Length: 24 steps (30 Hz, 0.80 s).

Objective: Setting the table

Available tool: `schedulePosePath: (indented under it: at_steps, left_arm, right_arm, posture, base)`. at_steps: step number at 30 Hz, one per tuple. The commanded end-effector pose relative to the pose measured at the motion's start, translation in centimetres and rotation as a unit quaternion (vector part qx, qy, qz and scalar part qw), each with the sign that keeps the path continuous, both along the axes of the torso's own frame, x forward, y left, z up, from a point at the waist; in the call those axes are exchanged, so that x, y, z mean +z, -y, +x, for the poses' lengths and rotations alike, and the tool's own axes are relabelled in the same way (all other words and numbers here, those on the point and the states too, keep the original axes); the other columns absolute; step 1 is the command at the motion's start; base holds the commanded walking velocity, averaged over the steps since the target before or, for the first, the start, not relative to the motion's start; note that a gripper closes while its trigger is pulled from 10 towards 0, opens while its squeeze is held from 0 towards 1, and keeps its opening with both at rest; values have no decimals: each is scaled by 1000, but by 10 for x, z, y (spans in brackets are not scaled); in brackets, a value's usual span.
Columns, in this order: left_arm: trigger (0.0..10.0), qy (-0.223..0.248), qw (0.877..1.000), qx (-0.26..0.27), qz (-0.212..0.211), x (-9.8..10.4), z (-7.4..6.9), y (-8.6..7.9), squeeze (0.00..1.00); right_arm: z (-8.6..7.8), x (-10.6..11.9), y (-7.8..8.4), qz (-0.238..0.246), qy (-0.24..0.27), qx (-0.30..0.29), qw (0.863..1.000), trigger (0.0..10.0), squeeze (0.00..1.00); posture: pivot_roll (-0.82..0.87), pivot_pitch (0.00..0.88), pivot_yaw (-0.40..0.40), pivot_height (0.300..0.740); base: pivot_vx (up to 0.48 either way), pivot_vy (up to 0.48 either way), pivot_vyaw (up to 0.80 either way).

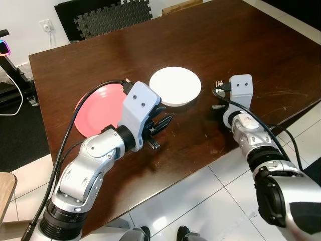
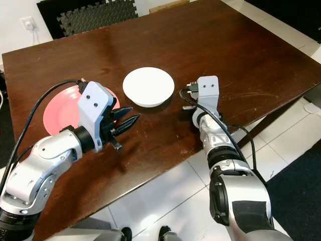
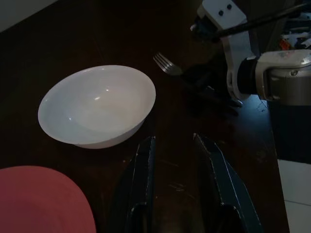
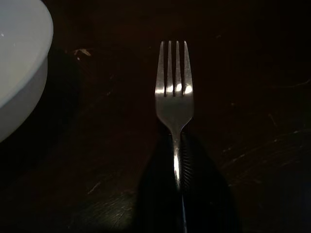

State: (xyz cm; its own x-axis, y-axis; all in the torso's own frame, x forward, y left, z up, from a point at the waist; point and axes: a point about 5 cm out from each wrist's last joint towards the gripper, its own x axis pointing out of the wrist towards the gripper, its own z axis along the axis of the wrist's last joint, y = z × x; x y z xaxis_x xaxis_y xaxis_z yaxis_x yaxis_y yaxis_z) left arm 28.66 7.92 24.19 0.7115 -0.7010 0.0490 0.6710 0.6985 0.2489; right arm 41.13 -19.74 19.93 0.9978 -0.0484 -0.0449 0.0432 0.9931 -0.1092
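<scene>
A white bowl (image 1: 175,85) sits mid-table on the dark wooden table (image 1: 241,45). To its left lies a flat pink plate (image 1: 98,108), partly hidden by my left arm. My left gripper (image 1: 163,123) hovers just in front of the bowl, between bowl and plate, open with nothing between its fingers (image 3: 146,160). My right gripper (image 4: 179,145) is low on the table, to the right of the bowl, shut on the handle of a silver fork (image 4: 174,97). The fork's tines point toward the table's far side, and the fork (image 3: 167,63) lies flat near the wood.
The table's front edge (image 1: 200,165) runs diagonally close to both arms, with white tiled floor (image 1: 200,201) below. Black foam mats (image 1: 113,17) lean against the wall behind the table. Dark equipment with cables (image 1: 12,85) stands at the far left.
</scene>
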Motion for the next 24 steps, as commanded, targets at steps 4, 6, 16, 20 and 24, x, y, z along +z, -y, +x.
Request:
schedulePosePath:
  at_steps: [4,6,16,20,24]
  left_arm:
    - [10000,-11,1000,-9,1,-5,-4,4,0]
    - [10000,-13,1000,-10,1,-6,-4,4,0]
    - [10000,-15,1000,-12,-2,-8,-5,6,0]
    - [10000,-11,1000,4,-4,-7,-5,-2,0]
    - [10000,-8,998,65,-19,-5,0,-20,0]
  right_arm:
    - [1,10,2,19,41,-11,999,10000,1000]
    - [1,20,2,28,71,-10,997,10000,1000]
    - [-3,68,2,28,209,-50,976,10000,0]
    - [-12,77,-16,57,251,-22,966,10000,0]
    - [-31,74,-37,142,278,3,950,10000,0]
  posture:
    - [239,210,128,740]
    - [235,210,129,740]
    - [212,197,126,740]
    - [196,193,123,740]
    - [181,185,109,740]
  base:
    - [0,0,0]
    - [0,0,0]
    - [0,0,0]
    - [0,0,0]
    - [0,0,0]
